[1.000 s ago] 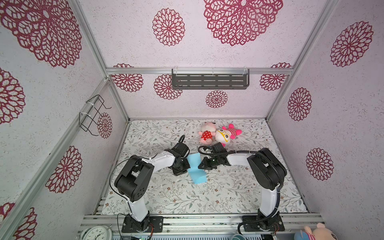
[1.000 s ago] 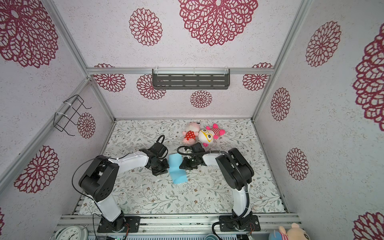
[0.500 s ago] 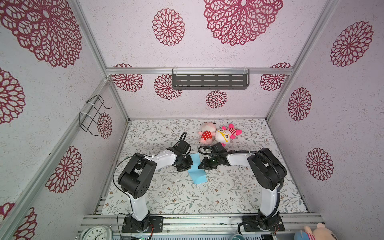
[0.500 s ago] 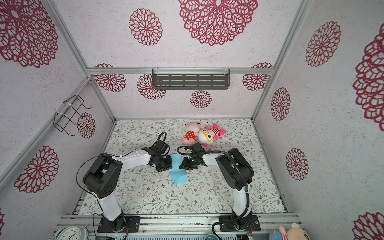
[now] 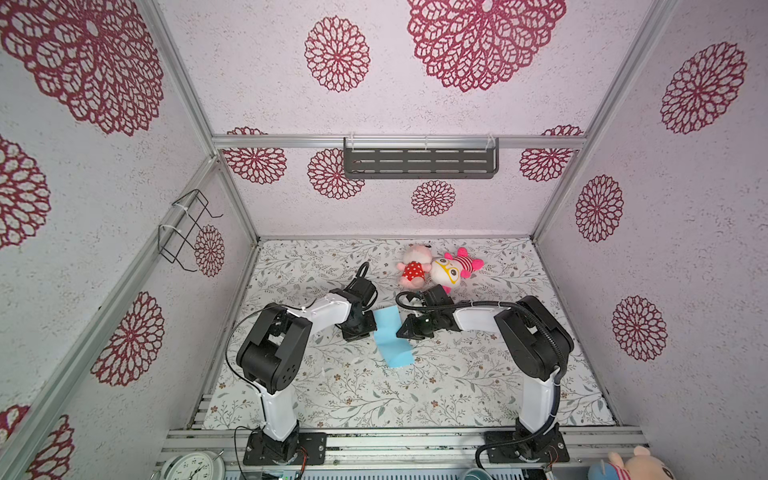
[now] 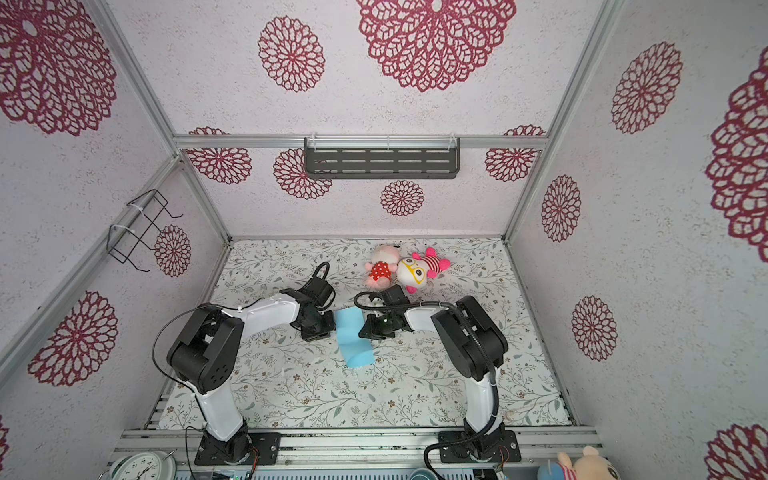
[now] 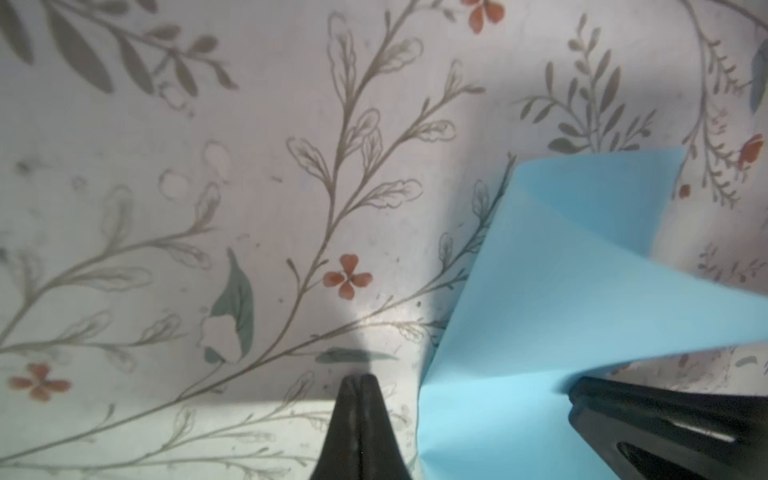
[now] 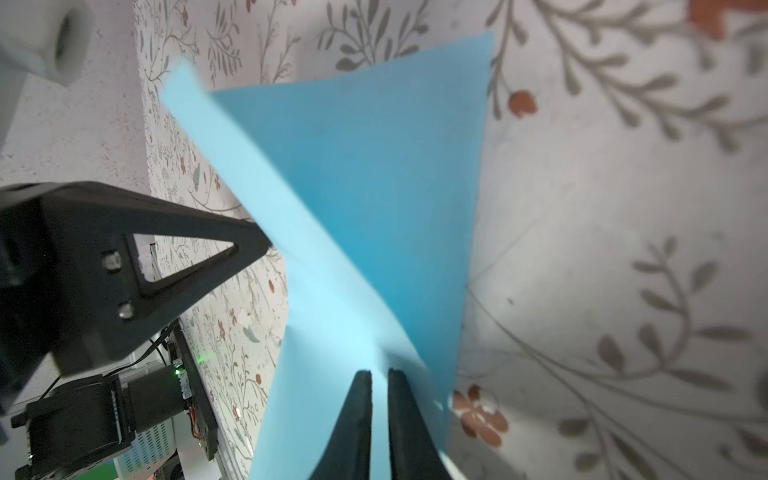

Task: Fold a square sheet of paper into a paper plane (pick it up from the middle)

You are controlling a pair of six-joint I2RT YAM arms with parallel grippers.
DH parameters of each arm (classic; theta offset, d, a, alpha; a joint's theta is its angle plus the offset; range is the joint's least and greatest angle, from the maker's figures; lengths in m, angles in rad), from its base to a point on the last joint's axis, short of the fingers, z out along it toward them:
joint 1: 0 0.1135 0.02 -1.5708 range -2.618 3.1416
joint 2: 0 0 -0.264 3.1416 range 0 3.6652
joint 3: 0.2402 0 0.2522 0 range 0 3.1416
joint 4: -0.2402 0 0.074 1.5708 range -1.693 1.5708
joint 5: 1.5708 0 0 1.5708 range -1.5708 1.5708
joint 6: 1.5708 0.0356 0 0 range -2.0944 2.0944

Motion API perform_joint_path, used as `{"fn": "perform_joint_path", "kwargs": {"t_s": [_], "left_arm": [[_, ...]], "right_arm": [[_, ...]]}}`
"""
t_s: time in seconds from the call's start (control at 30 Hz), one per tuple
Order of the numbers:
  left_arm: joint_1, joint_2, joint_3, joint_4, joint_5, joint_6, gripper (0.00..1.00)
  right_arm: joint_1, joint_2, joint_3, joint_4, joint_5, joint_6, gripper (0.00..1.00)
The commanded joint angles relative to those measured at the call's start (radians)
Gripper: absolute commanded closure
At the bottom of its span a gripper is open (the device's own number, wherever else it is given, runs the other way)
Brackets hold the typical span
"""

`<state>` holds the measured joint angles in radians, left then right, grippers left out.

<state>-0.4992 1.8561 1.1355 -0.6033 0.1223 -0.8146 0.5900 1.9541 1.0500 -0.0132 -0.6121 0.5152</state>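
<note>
The square sheet of paper (image 5: pixel 392 340) (image 6: pixel 353 340) is light blue and lies bent in a curve at the middle of the floral mat, between my two grippers. My right gripper (image 5: pixel 401 332) (image 8: pixel 379 372) is shut on its edge, and part of the sheet (image 8: pixel 353 187) rises off the mat. My left gripper (image 5: pixel 370 328) (image 7: pixel 357 378) is shut with nothing in it. Its tip is just off the paper's opposite side. In the left wrist view the paper (image 7: pixel 561 291) runs into the right gripper's fingers (image 7: pixel 623 415). No paper plane shows.
Two pink plush toys (image 5: pixel 436 270) (image 6: pixel 405 270) lie just behind the right gripper. On the back wall hangs a black shelf (image 5: pixel 419 162), and on the left wall a wire basket (image 5: pixel 187 228). A clock (image 5: pixel 191 467) sits at the front edge.
My left arm has shifted slightly away from the paper. The right gripper and the sheet have hardly moved.
</note>
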Motion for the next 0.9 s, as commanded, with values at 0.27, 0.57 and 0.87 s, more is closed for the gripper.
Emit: {"fn": "perform_joint_path", "kwargs": {"t_s": [0.27, 0.57, 0.87], "left_arm": [[0.02, 0.04, 0.01, 0.211, 0.183, 0.006, 1.0], [0.079, 0.084, -0.012, 0.097, 0.063, 0.08, 1.0], [0.137, 0.007, -0.01, 0.132, 0.164, 0.099, 1.0]], "right_arm": [[-0.001, 0.094, -0.059, -0.125, 0.228, -0.02, 0.85], [0.001, 0.088, -0.08, -0.117, 0.244, -0.015, 0.85], [0.001, 0.085, -0.082, -0.126, 0.255, -0.021, 0.85]]}}
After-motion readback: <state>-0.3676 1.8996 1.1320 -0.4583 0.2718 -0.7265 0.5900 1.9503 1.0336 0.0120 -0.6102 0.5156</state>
